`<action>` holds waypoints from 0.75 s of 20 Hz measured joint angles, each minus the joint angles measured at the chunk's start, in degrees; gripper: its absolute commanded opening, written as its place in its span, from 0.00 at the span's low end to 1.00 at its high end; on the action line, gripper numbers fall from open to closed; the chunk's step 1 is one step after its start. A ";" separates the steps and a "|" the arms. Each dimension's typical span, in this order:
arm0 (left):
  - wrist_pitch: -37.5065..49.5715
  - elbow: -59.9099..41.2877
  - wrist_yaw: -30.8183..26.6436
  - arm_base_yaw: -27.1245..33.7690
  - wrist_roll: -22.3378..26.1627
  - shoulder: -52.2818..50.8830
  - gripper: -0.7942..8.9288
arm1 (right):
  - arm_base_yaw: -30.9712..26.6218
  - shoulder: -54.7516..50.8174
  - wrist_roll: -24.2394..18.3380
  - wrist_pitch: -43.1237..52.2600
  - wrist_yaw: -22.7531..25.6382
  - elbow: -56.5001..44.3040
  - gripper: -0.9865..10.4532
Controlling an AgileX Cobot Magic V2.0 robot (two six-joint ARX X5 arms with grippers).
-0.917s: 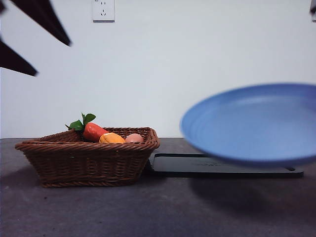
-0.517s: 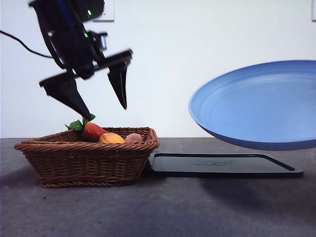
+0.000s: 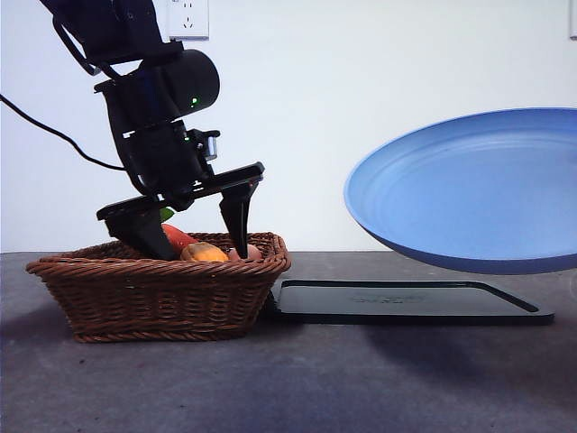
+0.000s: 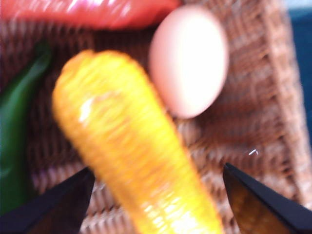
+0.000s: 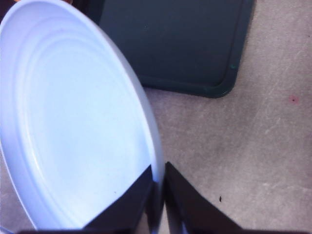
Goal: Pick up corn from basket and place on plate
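**Corn straddled by the spread left claw inside the basket**

The left gripper (image 3: 196, 233) is lowered into the wicker basket (image 3: 162, 293) with its jaws set wide apart, one on each side of the corn (image 4: 131, 161). In the left wrist view the cob's long axis is seen to run away from the claw at a slant — so the jaws appear to close roughly across its width rather than along its length. No contact with the corn can be made out yet. The cob is yellow-orange with bumpy kernel rows and a rounded far end; a pinkish egg (image 4: 189, 61) lies just beside it, with a red-orange carrot (image 4: 92, 12) beyond.

The light blue plate (image 3: 469, 194) is clamped at its rim by the right gripper (image 5: 157, 195) and held tilted in the air above the black tray (image 3: 406, 302) — well apart from the basket.
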 measured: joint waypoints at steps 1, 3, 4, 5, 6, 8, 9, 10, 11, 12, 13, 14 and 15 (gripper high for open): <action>0.28 0.04 0.02 -0.07 0.00 0.02 0.49 | 0.00 -0.02 0.00 0.02 0.00 0.00 0.09; 0.20 0.07 0.00 -0.11 0.00 0.37 0.46 | 0.00 0.00 -0.02 0.00 0.00 0.00 0.09; -0.04 0.11 0.00 -0.11 0.00 0.77 0.46 | 0.00 -0.02 -0.04 0.00 0.00 0.00 0.09; -0.50 0.11 0.00 -0.11 0.00 1.18 0.46 | 0.00 -0.02 -0.11 0.02 0.00 0.00 0.09; -0.76 0.11 0.00 -0.11 0.00 1.40 0.44 | 0.00 -0.02 -0.26 0.02 0.00 0.00 0.09; -0.81 0.11 0.00 -0.11 0.00 1.46 0.37 | 0.00 -0.02 -0.44 0.33 0.00 0.00 0.09; -0.92 0.11 0.00 -0.11 0.00 1.46 0.33 | 0.00 -0.02 -0.46 0.50 0.00 0.00 0.09; -1.18 0.11 0.00 -0.11 -0.02 1.46 0.31 | 0.00 0.00 -0.48 0.55 0.00 0.00 0.09; -1.31 0.11 0.00 -0.11 -0.13 1.46 0.29 | 0.00 0.00 -0.48 0.55 0.00 0.00 0.09; -1.31 0.11 0.00 -0.04 -0.20 1.46 0.28 | 0.00 0.00 -0.50 0.55 0.00 0.00 0.09; -1.29 0.11 0.02 0.13 -0.22 1.46 0.28 | 0.00 0.00 -0.55 0.57 -0.02 0.00 0.09; -1.29 0.11 0.07 0.28 -0.39 1.46 0.28 | 0.00 0.00 -0.57 0.61 0.00 0.00 0.09; -1.31 0.11 0.04 0.48 -0.70 1.46 0.28 | 0.00 0.00 -0.59 0.63 0.00 0.00 0.09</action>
